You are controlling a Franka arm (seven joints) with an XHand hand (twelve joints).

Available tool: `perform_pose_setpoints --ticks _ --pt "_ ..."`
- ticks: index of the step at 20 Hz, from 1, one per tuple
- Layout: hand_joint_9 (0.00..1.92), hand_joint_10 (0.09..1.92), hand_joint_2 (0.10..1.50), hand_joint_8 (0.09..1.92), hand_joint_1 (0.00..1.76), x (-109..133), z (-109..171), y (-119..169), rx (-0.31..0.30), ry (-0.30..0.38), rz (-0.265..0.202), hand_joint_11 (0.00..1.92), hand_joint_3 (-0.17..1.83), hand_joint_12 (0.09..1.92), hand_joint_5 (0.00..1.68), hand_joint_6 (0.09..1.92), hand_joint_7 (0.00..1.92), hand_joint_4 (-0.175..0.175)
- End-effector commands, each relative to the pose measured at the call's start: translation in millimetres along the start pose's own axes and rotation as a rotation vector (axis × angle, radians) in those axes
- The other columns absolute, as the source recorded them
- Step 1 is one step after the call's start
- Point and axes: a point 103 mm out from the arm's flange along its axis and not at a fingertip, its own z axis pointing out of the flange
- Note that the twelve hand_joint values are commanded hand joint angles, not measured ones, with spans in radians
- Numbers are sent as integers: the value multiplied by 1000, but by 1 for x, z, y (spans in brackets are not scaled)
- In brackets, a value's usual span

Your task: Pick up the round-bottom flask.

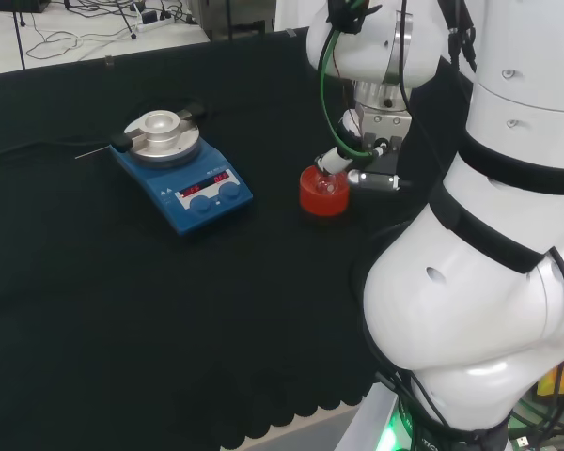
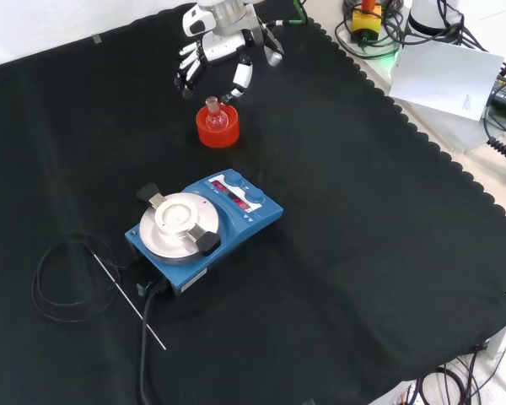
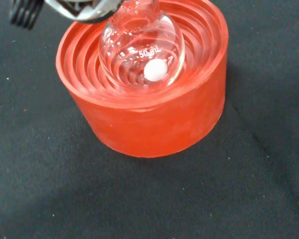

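A small clear round-bottom flask (image 2: pixel 214 116) stands upright in a red ribbed ring stand (image 2: pixel 217 132) on the black cloth. In the wrist view the flask (image 3: pixel 142 50) is close, with a white oval bead inside its bulb, seated in the stand (image 3: pixel 149 119). The black and white hand (image 2: pixel 218 52) hovers just beyond and above the flask in the front view. Its fingers (image 2: pixel 185 78) and thumb (image 2: pixel 240 78) are spread to either side of the neck, open and not closed on it. In the head view the hand (image 1: pixel 362 171) sits right beside the flask (image 1: pixel 324 185).
A blue hotplate stirrer (image 2: pixel 204 224) with a round metal top stands nearer the camera than the stand in the front view, with a black cable (image 2: pixel 63 287) and a thin metal rod (image 2: pixel 126 299) at its left. The cloth's scalloped edge (image 2: pixel 422 135) runs at the right.
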Motion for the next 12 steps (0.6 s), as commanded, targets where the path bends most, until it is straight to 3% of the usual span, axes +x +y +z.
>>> perform_pose_setpoints --ticks 1,12 --pt "439 703 662 679 842 -1 6 2 -2 3 -1 79 642 1420 602 374 243 -36" --pt "467 694 628 683 891 -1 14 4 -9 -5 -9 89 655 1419 685 558 269 -43"
